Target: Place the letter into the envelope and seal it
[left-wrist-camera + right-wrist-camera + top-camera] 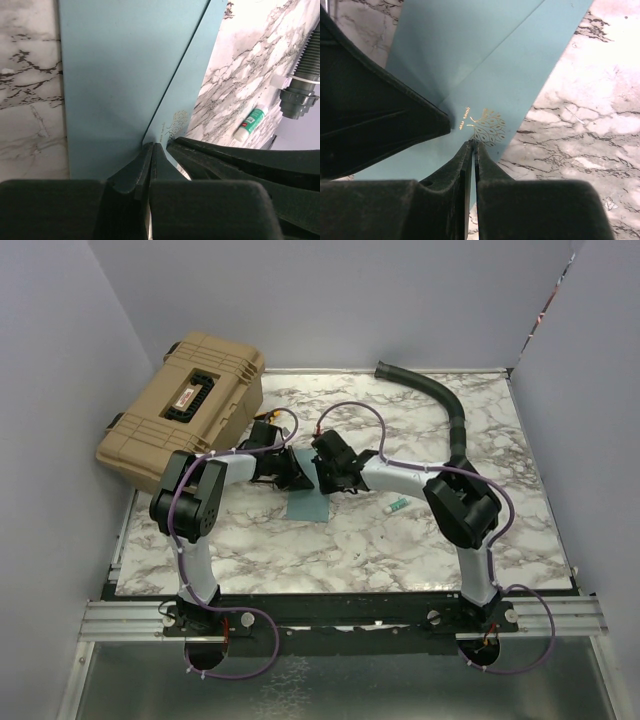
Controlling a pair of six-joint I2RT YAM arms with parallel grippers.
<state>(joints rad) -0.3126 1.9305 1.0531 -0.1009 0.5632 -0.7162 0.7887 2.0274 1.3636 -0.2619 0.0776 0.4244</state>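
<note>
**Envelope (306, 508) flat at mid-table, both arms on it**

The teal envelope lies on the marble table (420, 540). The left gripper (153, 146) is fully closed, its tips against the diagonal flap edge. The right gripper (473, 143) shows only a hairline slit, its tips just beside a gold emblem (487, 126). Whether either pinches paper is unclear.

— What sort of place is this?
— A robotics lab cell. Left arm (192, 515) and right arm (462, 508) bolted to an aluminium rail (125, 620), plain partition walls (330, 300), a marble-print tabletop (380, 540), a tan equipment case (185, 405).
</note>
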